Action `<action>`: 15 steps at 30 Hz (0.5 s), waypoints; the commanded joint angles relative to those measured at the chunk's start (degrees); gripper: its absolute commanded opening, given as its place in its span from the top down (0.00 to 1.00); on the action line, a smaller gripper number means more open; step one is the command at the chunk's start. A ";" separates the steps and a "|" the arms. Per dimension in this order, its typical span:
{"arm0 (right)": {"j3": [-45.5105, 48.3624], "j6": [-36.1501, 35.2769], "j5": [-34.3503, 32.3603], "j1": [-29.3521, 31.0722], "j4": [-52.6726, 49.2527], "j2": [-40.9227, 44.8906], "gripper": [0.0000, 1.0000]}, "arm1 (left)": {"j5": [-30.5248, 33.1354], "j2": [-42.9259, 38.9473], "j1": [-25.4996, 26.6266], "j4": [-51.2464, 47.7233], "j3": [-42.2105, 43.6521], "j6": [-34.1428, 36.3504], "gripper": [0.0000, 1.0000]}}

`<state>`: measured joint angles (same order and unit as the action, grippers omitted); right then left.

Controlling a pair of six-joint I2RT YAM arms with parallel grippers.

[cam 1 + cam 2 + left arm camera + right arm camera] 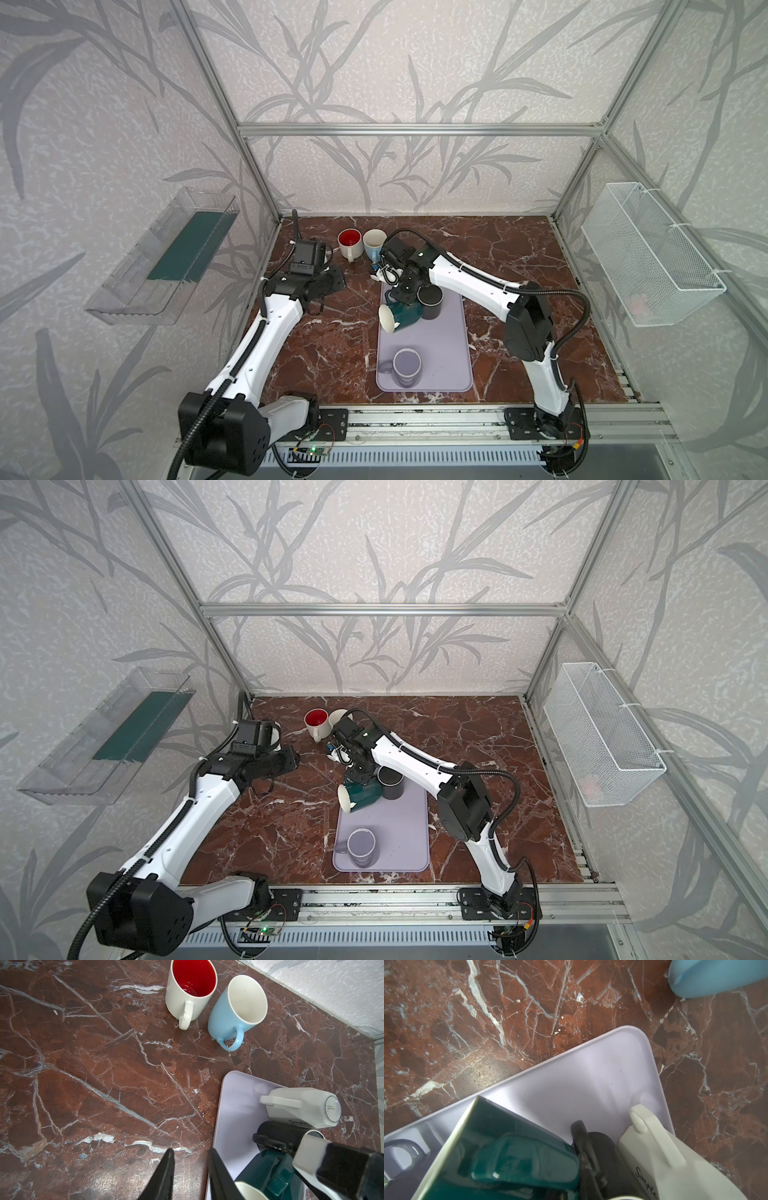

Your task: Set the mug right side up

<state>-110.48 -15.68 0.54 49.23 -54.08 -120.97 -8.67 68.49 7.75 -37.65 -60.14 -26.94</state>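
The right claw (404, 296), pressed together, pinches the teal mug (405, 316), apparently at its handle (525, 1159), though the contact itself is hidden. The mug hangs tipped on its side over the far end of a lilac tray (449, 353) in the middle of the tabletop (332, 340), its pale mouth turned toward the tabletop's left edge.

A black mug (431, 305) stands bottom-up just beside it, and a white mug (301, 1109) is bottom-up at the tray's far corner. A lilac mug (407, 365), seemingly also bottom-up, sits at the tray's near end. A red-lined mug (348, 241) and a blue mug (374, 245) stand upright near the back edge. The left claw (190, 1152), slightly spread and empty, hovers over bare tabletop left of the tray.

The likely risk is that a glazed handle twists in so narrow a pinch as the mug swings upright. It could drop onto the tray, or its base could knock the crowded black and white mugs.

The white mug carries the script word "Simple"; the round stamp on its base is too small to read.
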 commanded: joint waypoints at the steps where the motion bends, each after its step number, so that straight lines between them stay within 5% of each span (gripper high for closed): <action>1: 2.03 3.08 4.60 -0.96 5.60 5.03 1.00 | -3.73 -1.15 -0.06 0.52 -0.41 0.10 0.69; 15: 12.15 10.37 17.56 -3.43 19.92 10.44 1.00 | -17.39 1.15 8.26 6.16 -1.05 -2.75 0.68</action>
<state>-98.91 -8.19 11.62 46.30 -39.40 -114.50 -22.28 68.29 14.48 -33.06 -60.16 -29.58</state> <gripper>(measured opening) 0.096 0.319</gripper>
